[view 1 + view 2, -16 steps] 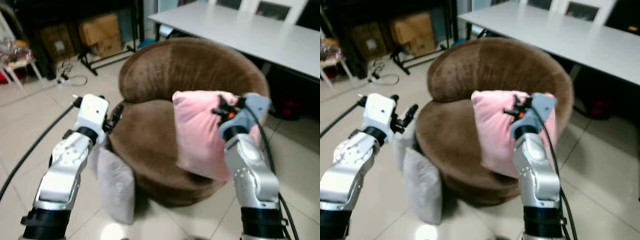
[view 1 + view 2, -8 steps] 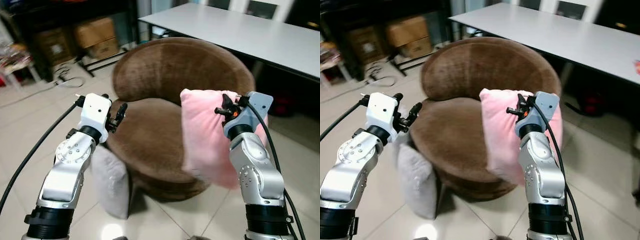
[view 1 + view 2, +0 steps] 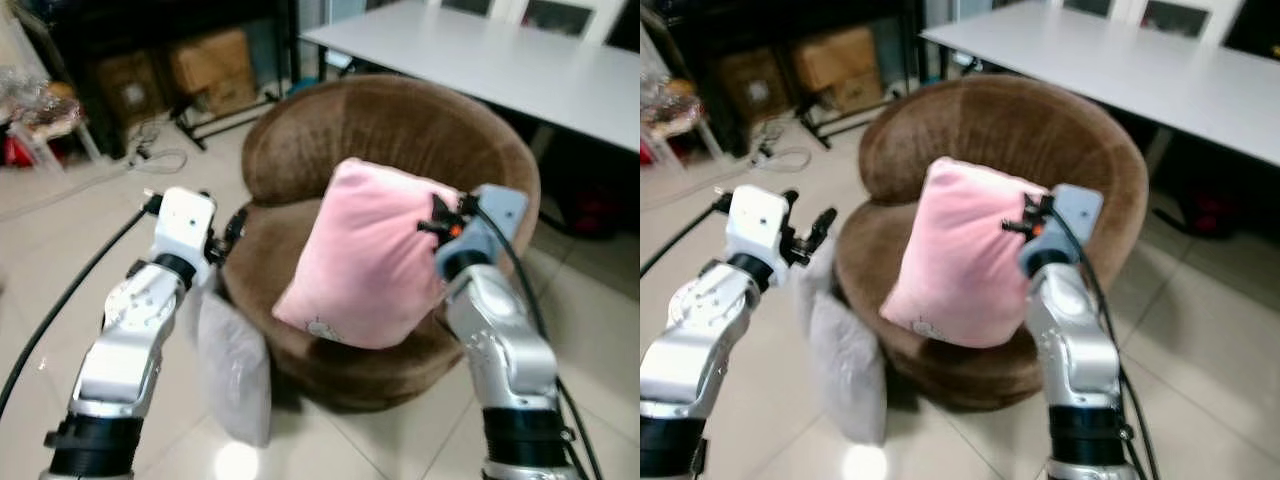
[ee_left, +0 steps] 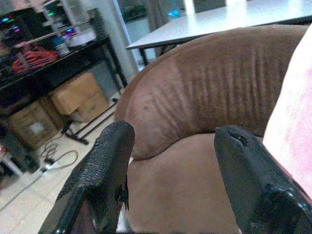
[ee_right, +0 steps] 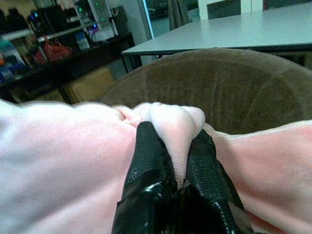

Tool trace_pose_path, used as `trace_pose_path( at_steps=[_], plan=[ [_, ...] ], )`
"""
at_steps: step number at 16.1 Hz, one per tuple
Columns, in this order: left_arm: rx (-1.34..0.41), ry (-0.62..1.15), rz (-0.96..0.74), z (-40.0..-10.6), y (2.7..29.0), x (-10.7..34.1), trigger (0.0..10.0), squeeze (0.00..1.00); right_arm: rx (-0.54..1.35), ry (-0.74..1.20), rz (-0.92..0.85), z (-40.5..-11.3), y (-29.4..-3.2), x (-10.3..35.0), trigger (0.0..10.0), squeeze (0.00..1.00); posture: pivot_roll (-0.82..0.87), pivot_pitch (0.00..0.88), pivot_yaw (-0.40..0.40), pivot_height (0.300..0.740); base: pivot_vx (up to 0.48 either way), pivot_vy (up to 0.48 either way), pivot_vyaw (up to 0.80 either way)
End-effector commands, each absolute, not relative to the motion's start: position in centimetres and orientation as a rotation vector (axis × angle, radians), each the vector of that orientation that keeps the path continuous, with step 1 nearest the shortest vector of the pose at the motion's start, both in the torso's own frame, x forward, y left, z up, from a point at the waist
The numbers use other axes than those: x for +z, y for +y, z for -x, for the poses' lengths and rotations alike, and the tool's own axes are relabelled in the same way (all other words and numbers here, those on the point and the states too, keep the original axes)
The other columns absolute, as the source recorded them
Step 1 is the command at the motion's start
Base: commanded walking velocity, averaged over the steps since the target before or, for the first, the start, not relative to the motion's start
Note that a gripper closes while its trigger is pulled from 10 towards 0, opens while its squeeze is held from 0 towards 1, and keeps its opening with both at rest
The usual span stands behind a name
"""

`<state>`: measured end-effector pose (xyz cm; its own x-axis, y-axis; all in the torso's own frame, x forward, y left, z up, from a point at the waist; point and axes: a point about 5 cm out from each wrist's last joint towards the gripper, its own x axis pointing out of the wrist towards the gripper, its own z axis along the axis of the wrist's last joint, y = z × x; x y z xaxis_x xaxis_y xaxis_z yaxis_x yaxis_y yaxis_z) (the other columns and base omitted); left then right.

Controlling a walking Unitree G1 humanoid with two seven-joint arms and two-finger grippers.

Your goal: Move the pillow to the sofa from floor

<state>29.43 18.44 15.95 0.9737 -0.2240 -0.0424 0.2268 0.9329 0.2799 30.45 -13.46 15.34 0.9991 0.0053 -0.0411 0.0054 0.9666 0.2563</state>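
A pink pillow (image 3: 365, 262) hangs over the seat of the round brown sofa chair (image 3: 400, 130), tilted with its lower edge near the seat's front. My right gripper (image 3: 437, 215) is shut on the pillow's upper right corner; in the right wrist view the fingers (image 5: 151, 151) pinch a fold of pink fabric (image 5: 175, 122). My left gripper (image 3: 232, 225) is open beside the chair's left edge, holding nothing, and its fingers (image 4: 105, 161) face the chair's backrest (image 4: 219, 92).
A grey pillow (image 3: 235, 365) leans against the chair's lower left side on the tiled floor. A white table (image 3: 480, 60) stands behind the chair. Cardboard boxes (image 3: 210, 65), a black rack and cables lie at the back left.
My right gripper has swung the pink pillow leftward, from the chair's right rim to over the seat. The left gripper stays by the chair's left edge. The camera has shifted slightly.
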Motion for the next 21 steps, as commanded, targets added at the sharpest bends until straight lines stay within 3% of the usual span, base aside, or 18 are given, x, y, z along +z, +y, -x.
trace_pose_path(
  at_steps=[1, 18, 21],
  plan=[
    [-0.254, -0.008, -0.288, -29.7, 17.9, 16.4, 10.0, 0.0, -0.017, -0.009, -0.248, -30.7, -14.1, 16.6, 10.0, 0.0, -0.09, 0.0, 0.027, 0.74, 0.289, 0.0, -0.78],
    [-0.253, -0.023, -0.295, -30.1, 17.9, 16.6, 10.0, 0.0, 0.016, -0.039, -0.186, -31.3, -13.9, 17.1, 10.0, 0.0, -0.08, 0.0, 0.024, 0.74, 0.295, 0.0, 0.0],
    [-0.257, -0.019, -0.297, -29.8, 17.9, 16.4, 10.0, 0.0, 0.183, -0.043, -0.142, -31.0, -12.4, 17.4, 10.0, 0.0, -0.08, 0.0, 0.016, 0.74, 0.3, 0.0, 0.27]
  ],
)
